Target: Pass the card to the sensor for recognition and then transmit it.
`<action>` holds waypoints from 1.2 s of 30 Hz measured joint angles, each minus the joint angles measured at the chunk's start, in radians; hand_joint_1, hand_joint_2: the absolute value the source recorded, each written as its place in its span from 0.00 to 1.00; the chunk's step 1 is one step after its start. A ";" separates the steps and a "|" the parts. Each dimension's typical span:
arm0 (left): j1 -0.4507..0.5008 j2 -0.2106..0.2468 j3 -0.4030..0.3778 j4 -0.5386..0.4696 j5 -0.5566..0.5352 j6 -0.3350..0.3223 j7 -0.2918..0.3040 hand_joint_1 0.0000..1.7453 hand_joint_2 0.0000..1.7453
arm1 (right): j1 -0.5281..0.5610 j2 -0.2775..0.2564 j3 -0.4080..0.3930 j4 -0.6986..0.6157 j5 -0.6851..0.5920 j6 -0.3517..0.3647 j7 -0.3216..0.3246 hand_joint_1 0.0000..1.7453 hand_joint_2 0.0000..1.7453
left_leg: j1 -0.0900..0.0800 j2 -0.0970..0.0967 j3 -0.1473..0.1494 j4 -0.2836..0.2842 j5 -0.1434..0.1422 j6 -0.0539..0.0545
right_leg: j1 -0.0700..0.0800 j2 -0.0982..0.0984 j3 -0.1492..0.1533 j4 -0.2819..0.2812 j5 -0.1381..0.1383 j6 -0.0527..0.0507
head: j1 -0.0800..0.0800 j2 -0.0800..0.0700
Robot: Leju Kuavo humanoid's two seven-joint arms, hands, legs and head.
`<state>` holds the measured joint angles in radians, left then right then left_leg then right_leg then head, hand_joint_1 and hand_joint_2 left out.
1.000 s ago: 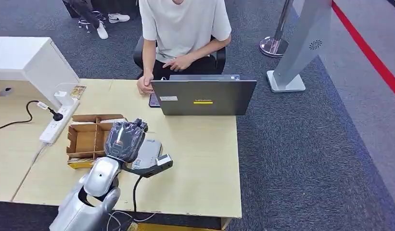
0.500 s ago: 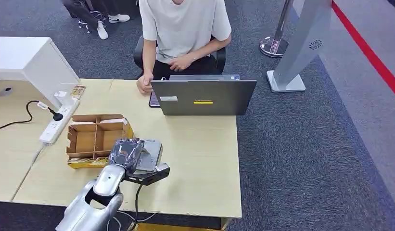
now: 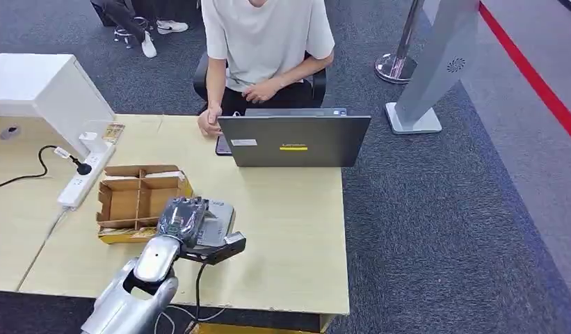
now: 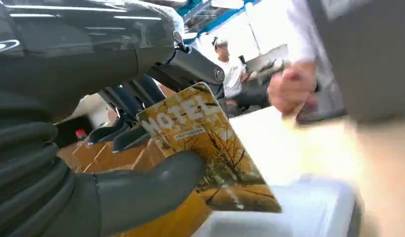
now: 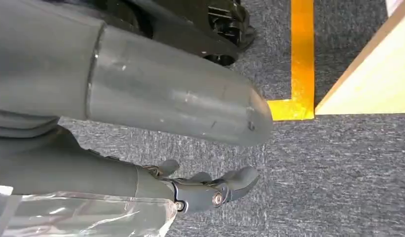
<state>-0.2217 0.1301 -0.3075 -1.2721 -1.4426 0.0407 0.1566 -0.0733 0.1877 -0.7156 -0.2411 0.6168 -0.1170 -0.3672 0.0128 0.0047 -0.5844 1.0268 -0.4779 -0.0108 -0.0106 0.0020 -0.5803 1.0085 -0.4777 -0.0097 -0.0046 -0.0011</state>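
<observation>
Your left hand (image 4: 106, 148) pinching yellow "HOTEL" card (image 4: 210, 153) between thumb and fingers, hovering over flat grey sensor box (image 3: 216, 223) on wooden table (image 3: 289, 229). Right hand (image 5: 190, 148) hanging over carpet, fingers apart, grasping nothing.

Head view looks down over the table (image 3: 296, 229) — left wrist view close above it.

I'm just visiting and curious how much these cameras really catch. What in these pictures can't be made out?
- Sensor, head view: the left hand covers part of it.
- Card, left wrist view: the thumb hides a corner and the small print is blurred; whether it touches the sensor cannot be told.
- Person, head view: cut off by the top edge.
- Laptop, head view: its screen faces away.
- Right hand, right wrist view: its fingers are partly hidden.
</observation>
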 joint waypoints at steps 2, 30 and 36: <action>-0.003 -0.004 0.000 -0.057 -0.018 0.103 -0.012 1.00 1.00 | 0.001 0.004 -0.005 0.000 0.002 -0.007 -0.012 0.00 0.00 | 0.000 -0.001 0.000 0.000 0.000 0.000 | 0.000 -0.001 0.000 0.000 0.000 0.000 | 0.000 0.000; -0.346 0.074 0.011 0.051 -0.070 0.369 0.152 1.00 1.00 | -0.026 0.026 0.008 0.000 0.058 0.001 0.023 0.00 0.00 | 0.000 -0.001 0.000 0.000 0.001 -0.001 | 0.000 0.000 0.000 0.000 0.001 -0.001 | 0.000 0.000; -0.357 0.073 0.002 0.079 -0.070 0.316 0.138 0.00 1.00 | -0.026 0.026 0.008 0.000 0.057 -0.001 0.023 0.00 0.00 | 0.000 -0.001 0.000 0.000 0.001 -0.001 | 0.000 0.000 0.000 0.000 0.001 -0.001 | 0.000 0.000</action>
<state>-0.5786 0.2033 -0.3052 -1.1929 -1.5126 0.3568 0.2949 -0.0988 0.2132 -0.7073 -0.2411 0.6741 -0.1183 -0.3441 0.0126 0.0042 -0.5847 1.0269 -0.4770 -0.0114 -0.0106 0.0020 -0.5807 1.0088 -0.4770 -0.0103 -0.0046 -0.0011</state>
